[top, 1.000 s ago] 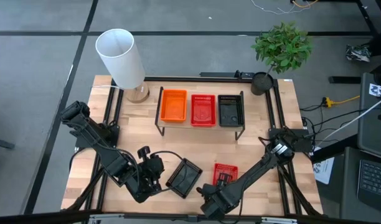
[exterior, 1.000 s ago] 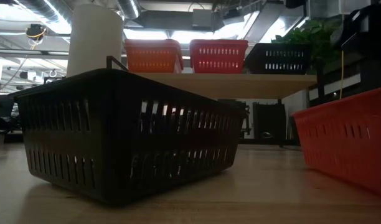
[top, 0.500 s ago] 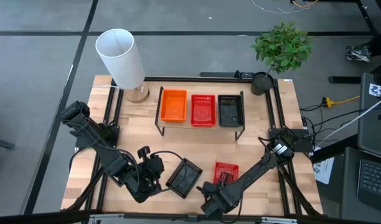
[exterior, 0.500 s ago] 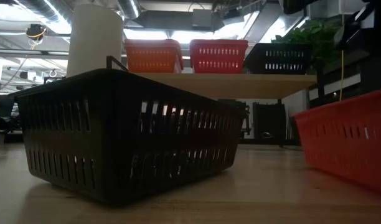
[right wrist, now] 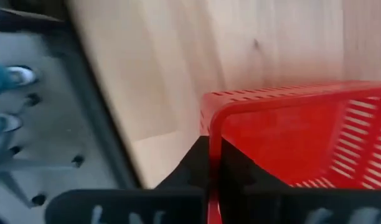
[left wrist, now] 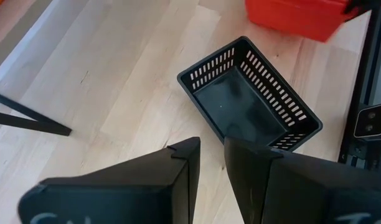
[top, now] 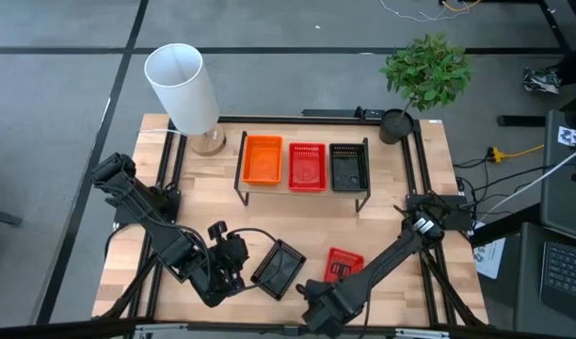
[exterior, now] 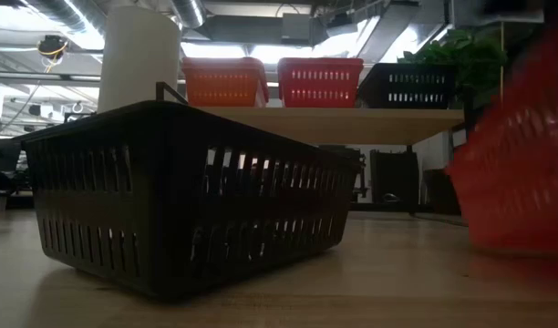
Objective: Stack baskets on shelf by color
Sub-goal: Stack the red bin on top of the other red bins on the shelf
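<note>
From above, we see the shelf (top: 302, 193) at upper centre carrying orange, red and black baskets – the stacks look nearly done, with a black basket (top: 278, 267) and a red basket (top: 343, 266) left at lower centre. In the low view the red one is blurred at right. The left gripper (left wrist: 210, 177), fingers slightly apart, hovers empty near the black one. The right gripper (right wrist: 214, 180) is clamped on the red rim.
</note>
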Tool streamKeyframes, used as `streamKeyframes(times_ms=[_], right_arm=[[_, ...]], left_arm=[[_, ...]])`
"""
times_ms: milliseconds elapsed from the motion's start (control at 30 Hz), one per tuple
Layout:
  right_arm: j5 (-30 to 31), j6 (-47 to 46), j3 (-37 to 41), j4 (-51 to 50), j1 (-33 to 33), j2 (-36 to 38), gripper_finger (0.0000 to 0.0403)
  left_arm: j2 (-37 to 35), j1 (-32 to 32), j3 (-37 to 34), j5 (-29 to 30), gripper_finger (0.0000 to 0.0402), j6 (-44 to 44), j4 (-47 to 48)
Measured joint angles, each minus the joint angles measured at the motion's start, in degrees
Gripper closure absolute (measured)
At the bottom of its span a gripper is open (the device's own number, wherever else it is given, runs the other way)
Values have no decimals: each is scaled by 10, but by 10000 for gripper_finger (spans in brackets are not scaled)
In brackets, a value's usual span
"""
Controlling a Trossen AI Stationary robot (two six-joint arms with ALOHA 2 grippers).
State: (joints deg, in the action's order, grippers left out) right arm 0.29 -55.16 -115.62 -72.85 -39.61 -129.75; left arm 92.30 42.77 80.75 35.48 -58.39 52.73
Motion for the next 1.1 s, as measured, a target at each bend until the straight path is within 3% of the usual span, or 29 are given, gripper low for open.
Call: streamKeyframes(times_ms=[100,233,333,500,833,933,1100], right_arm=[[8,17,-80,-35,-2,0,399],[64,39,-196,-68,-11,2,400],[105,48,-148,14,-19,65,401],[217,62,-140,21,-28,124,401],[494,265,-139,18,-16,179,402],[493,304,-139,8,24,183,402],[422,371,-139,-3,115,182,403]], left_arm=[[0,0,0,0,336,0,0],[0,0,0,0,336,3,0],[0,0,0,0,336,4,2],[0,0,0,-1,336,5,3],[0,0,0,0,336,5,3],[0,0,0,0,336,5,3],[0,-1,0,3,336,5,3]])
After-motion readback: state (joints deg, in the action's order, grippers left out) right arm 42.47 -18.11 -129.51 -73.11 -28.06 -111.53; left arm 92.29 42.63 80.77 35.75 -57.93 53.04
